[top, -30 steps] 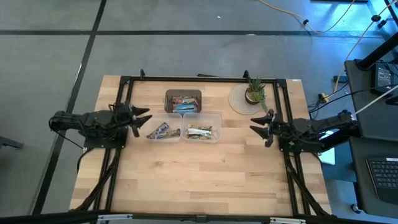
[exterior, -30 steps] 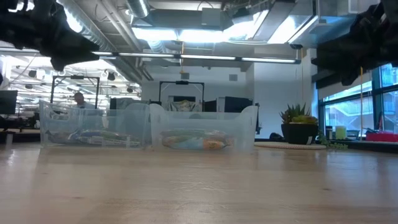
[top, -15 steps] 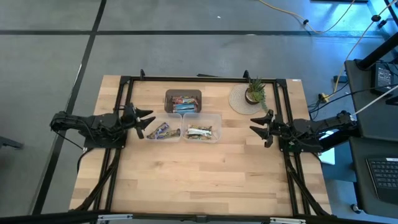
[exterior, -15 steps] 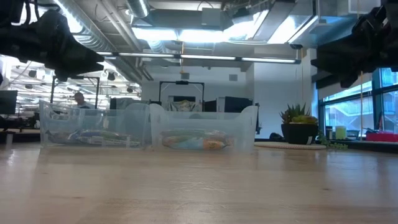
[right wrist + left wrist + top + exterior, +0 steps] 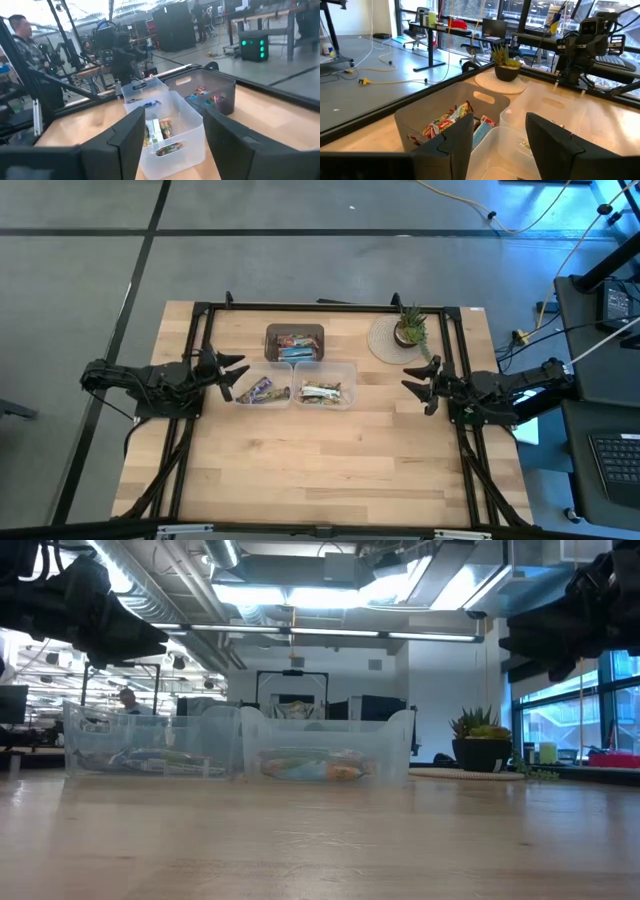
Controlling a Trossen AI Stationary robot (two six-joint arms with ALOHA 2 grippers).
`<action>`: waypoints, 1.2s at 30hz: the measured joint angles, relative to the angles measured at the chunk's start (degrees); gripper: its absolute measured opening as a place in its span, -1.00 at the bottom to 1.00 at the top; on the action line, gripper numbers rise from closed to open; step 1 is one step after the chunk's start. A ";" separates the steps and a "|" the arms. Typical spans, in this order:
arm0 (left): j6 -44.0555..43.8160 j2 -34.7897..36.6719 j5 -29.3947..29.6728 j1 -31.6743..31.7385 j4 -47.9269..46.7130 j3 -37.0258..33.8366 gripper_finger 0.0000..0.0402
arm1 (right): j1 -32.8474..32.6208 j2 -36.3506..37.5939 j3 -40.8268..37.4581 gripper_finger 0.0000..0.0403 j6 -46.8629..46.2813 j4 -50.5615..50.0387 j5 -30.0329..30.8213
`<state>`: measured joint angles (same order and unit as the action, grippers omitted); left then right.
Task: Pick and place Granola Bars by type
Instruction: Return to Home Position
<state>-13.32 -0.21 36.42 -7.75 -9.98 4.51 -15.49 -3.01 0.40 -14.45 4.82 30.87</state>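
Granola bars lie in three containers at the far middle of the table. Mixed bars (image 5: pixel 295 344) fill the dark brown tray (image 5: pixel 270 332). Purple and blue bars (image 5: pixel 258 390) lie in the left clear tub (image 5: pixel 240 383). Green-tan bars (image 5: pixel 321 391) lie in the right clear tub (image 5: pixel 350 370). My left gripper (image 5: pixel 230 375) hovers open just left of the left tub, above the table. My right gripper (image 5: pixel 417 383) hovers open to the right of the right tub. In the left wrist view my left gripper (image 5: pixel 497 145) faces the tray's bars (image 5: pixel 447 122). In the right wrist view my right gripper (image 5: pixel 172 142) faces the green-tan bars (image 5: pixel 161 131).
A small potted plant (image 5: pixel 409 328) stands on a round mat (image 5: pixel 385 340) at the far right of the table. A black frame (image 5: pixel 320 307) runs along the table's far edge and both sides. Bare wood (image 5: pixel 320 460) spreads across the near half. A person (image 5: pixel 22 35) stands in the room.
My left gripper has moved a little toward the left tub and dropped slightly, then held still. It has stayed open. The bars and containers have not moved.
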 joint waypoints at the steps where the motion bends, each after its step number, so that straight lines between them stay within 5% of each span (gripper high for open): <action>1: 0.10 0.00 0.00 0.00 0.00 0.00 -0.13 | 0.00 0.00 0.00 0.01 -0.79 0.00 0.00; 8: 0.13 0.00 0.02 0.00 -0.02 0.00 -0.27 | 0.00 0.00 0.00 0.01 -4.87 0.00 0.00; 16: -0.24 0.00 -0.35 0.00 -0.04 0.00 -0.94 | 0.00 0.00 0.00 0.01 -4.83 0.02 0.02; 21: 3.45 -0.02 3.85 0.00 -0.10 0.00 -0.92 | 0.00 0.00 0.00 0.01 -4.77 0.04 0.02; 36: 3.60 -0.02 4.02 0.00 -0.11 0.00 -0.90 | 0.00 0.00 0.00 0.01 -4.62 0.04 0.02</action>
<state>-9.72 -0.23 40.45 -7.75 -10.09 4.51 -15.49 -3.01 0.40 -19.07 4.86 30.89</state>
